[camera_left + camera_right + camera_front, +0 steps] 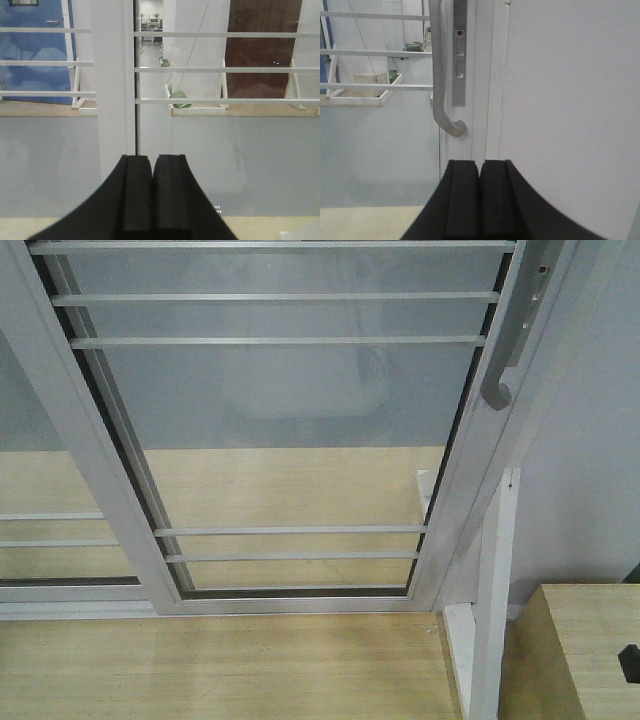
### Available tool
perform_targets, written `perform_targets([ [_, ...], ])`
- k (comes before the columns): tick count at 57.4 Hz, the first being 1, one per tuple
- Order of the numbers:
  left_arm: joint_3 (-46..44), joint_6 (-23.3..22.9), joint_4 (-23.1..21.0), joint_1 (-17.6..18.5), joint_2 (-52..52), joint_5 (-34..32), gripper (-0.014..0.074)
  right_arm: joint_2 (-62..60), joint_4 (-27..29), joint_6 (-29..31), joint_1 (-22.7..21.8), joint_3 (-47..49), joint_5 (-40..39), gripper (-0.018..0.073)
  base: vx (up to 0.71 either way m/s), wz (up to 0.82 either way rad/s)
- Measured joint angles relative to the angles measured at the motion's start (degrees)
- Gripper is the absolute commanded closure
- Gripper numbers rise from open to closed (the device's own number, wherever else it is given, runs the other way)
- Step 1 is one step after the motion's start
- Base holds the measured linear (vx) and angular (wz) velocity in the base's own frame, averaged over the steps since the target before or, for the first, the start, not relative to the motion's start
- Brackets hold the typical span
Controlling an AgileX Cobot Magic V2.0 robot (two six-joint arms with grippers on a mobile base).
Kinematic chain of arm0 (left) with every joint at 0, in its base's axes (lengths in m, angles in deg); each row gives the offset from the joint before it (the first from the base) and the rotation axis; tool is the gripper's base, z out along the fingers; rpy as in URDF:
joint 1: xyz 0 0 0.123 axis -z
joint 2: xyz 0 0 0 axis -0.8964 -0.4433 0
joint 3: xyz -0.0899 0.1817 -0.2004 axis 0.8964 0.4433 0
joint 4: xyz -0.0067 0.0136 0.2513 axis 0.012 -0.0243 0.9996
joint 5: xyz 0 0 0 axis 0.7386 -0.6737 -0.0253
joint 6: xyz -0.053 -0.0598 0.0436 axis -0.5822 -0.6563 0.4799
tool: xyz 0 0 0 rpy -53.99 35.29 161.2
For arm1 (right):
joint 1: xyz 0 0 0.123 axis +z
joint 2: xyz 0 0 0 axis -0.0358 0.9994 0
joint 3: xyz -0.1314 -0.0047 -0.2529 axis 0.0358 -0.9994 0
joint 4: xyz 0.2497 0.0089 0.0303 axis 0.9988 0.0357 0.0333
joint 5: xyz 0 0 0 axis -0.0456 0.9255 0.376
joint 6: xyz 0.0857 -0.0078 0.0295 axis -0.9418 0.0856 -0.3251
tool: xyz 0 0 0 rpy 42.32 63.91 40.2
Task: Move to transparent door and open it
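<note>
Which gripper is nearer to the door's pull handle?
Right. The right gripper, shut, sits just below the pull handle and its curved end. The left gripper, also shut, faces a different white stile; the handle is outside its view.

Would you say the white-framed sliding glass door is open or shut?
Shut: the white-framed glass door has its handle stile flush against the white jamb.

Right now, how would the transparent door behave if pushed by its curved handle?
The transparent door probably slides sideways along its floor track rather than swinging. Framed glass looks heavy, so expect resistance. The smooth handle may slip against the shut right gripper.
</note>
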Motion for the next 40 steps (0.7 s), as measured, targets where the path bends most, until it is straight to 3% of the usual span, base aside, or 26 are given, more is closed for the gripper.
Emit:
perform_targets([
  [24,0.0,0.0,0.0,0.0,0.0,0.0,0.0602,0.0,0.0,0.0,0.0,0.0,-0.06,0.0564,0.0,0.0],
  [40,0.0,-0.44,0.0,0.0,0.0,-3.28,0.0602,0.0,-0.17,0.0,0.0,0.0,-6.19,0.0564,0.0,0.0],
])
